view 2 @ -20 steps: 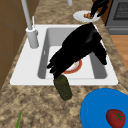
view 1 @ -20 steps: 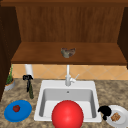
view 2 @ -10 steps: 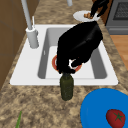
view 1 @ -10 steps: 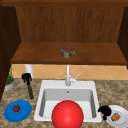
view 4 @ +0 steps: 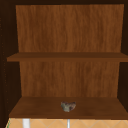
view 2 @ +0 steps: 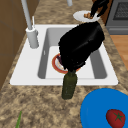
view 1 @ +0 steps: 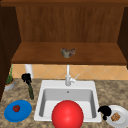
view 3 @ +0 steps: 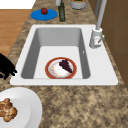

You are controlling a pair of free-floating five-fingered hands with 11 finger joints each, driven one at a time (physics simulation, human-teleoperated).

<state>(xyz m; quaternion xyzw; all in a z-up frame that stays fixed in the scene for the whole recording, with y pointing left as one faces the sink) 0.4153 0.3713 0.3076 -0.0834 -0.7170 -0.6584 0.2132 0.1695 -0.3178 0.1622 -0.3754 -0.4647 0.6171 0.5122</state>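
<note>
Here the left hand (view 1: 26, 77) is wrapped round the neck of a dark green glass bottle (view 1: 30, 91), fingers curled tight on its top, and the bottle stands upright on the speckled stone counter just left of the white rectangular sink (view 1: 40, 105). From the left side camera that hand (view 2: 81, 45) looms over the bottle (view 2: 69, 85), whose base sits on the counter right at the sink's (view 2: 27, 75) near rim. Beside the bottle, further from the sink, lies a round blue plate (view 1: 23, 111) with a small red tomato (view 1: 16, 108) on it. Down in the sink basin, a red-rimmed white plate (view 3: 55, 72) carrying a dark purple bunch of grapes (view 3: 65, 65). At the back rim of the sink stands the white tap (view 1: 68, 77). On the sink's right, the right hand (view 1: 104, 111) hangs with fingers curled and holding nothing, just above the edge of a white round plate (view 1: 122, 112) with a brown crumbly pastry (view 1: 115, 116). Above the sink, a small grey-brown bowl (view 4: 68, 106) sits on the lower wooden shelf (view 4: 37, 108).
</note>
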